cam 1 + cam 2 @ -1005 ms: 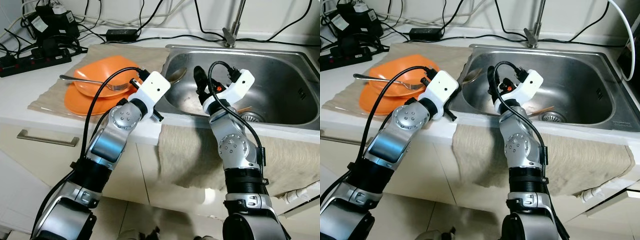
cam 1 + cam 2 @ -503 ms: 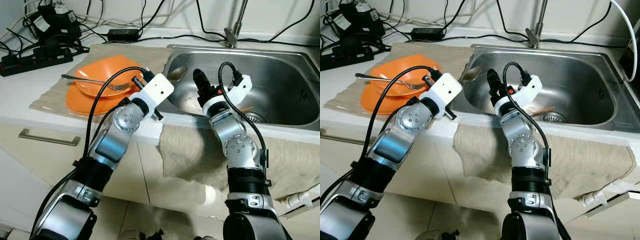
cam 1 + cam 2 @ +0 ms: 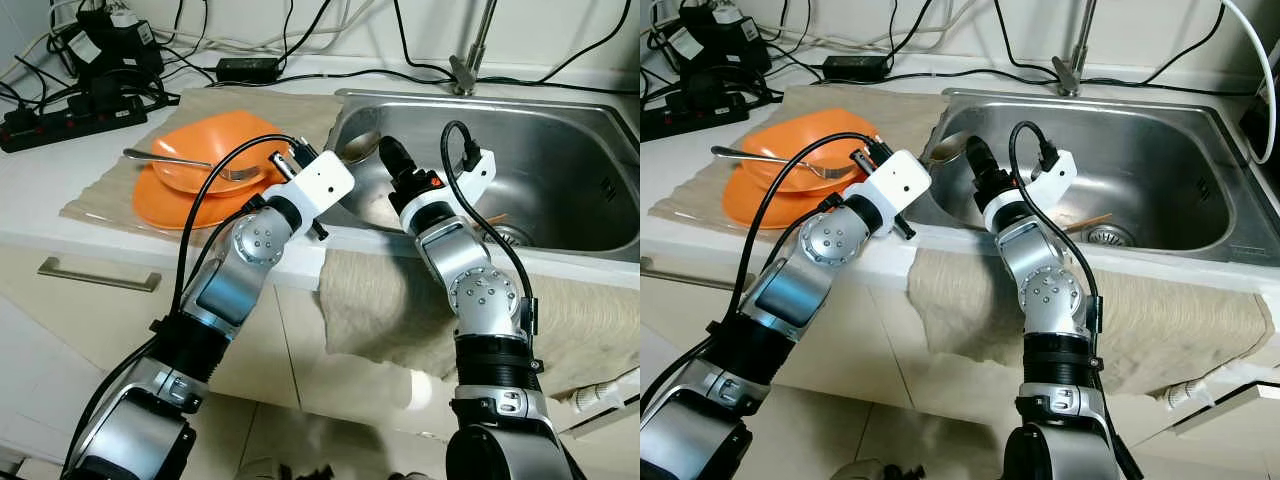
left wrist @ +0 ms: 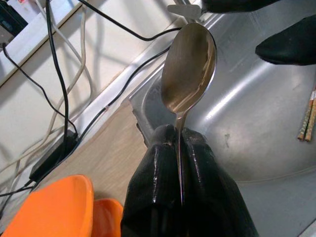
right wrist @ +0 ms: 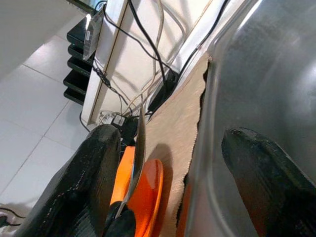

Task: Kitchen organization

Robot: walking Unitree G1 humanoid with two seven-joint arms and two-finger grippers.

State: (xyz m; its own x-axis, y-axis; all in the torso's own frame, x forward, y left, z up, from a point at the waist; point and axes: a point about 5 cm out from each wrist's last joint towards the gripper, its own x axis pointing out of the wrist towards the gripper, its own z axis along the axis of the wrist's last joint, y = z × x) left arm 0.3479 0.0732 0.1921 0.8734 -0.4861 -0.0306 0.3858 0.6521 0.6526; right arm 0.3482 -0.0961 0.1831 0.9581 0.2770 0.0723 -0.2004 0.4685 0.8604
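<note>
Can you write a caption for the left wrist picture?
Left hand pinching a spoon over the sink.

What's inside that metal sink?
In the sink lie chopsticks on the steel floor near the drain. The right gripper reaches in, open, toward the spoon the left gripper holds. The arm hides some floor.

Lighting: bright, even, diffuse indoor light; head views sharp. Glare: soft highlights on the steel sink [image 3: 560, 150] walls and the spoon [image 4: 190, 64] bowl. Shadows: faint beside the sink. Focus: right wrist view's near black fingers [image 5: 89, 182] blurred.
</note>
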